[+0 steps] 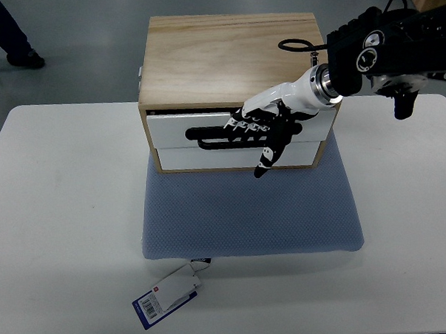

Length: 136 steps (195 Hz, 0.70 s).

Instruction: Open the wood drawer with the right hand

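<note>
A wooden drawer box [231,56] stands toward the far edge of the white table [58,219], roughly midway between its left and right edges, with its front resting on the back part of a blue-grey cushion mat [250,212]. The box has two white-fronted drawers, one over the other. The upper drawer [188,128] looks pushed out a little, its front standing slightly proud of the wooden frame, and a dark handle bar [217,137] runs across it.

The right arm [391,52] reaches in from the right edge, black at the forearm, ending in a white and black right hand [273,125] that sits right at the drawer fronts. Its fingers [247,124] are curled in over the handle bar of the upper drawer and seem hooked on it, while one finger points down across the lower drawer [208,157] toward the mat.

A tag on a string [165,298], white with a blue end and a barcode, lies on the table just off the mat's near left corner. At the far left, beyond the table, a person's shoe [24,57] and trouser leg show on the grey floor
</note>
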Available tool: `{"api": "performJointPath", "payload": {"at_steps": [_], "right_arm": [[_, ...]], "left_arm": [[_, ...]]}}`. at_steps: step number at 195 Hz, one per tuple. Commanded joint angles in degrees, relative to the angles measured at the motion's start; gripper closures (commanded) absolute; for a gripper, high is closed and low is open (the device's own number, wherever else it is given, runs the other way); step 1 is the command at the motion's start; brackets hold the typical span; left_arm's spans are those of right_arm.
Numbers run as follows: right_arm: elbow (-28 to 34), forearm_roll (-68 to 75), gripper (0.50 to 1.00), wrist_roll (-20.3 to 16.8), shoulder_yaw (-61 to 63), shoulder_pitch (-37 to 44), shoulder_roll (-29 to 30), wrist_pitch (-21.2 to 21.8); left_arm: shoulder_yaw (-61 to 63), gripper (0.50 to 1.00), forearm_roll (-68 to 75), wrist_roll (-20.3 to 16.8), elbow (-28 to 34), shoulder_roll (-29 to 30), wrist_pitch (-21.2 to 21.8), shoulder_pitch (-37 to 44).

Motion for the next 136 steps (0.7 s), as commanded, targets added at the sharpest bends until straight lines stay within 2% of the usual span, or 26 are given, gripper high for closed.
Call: {"api": "performJointPath", "payload": {"at_steps": [1,77,136], "right_arm": [[0.3,0.0,0.576,0.1,0.1,0.3,-0.4,1.4],[2.4,0.0,0.574,0.5,0.1,1.2,-1.7,6.5],[4.8,-0.1,0.574,0.5,0.1,1.8,-3.7,8.1]], "left_arm": [[0.0,0.5,0.0,0.0,0.0,0.0,0.0,-0.1],[0.0,0.5,0.0,0.0,0.0,0.0,0.0,-0.1],[0.0,0.5,0.0,0.0,0.0,0.0,0.0,-0.1]]}}
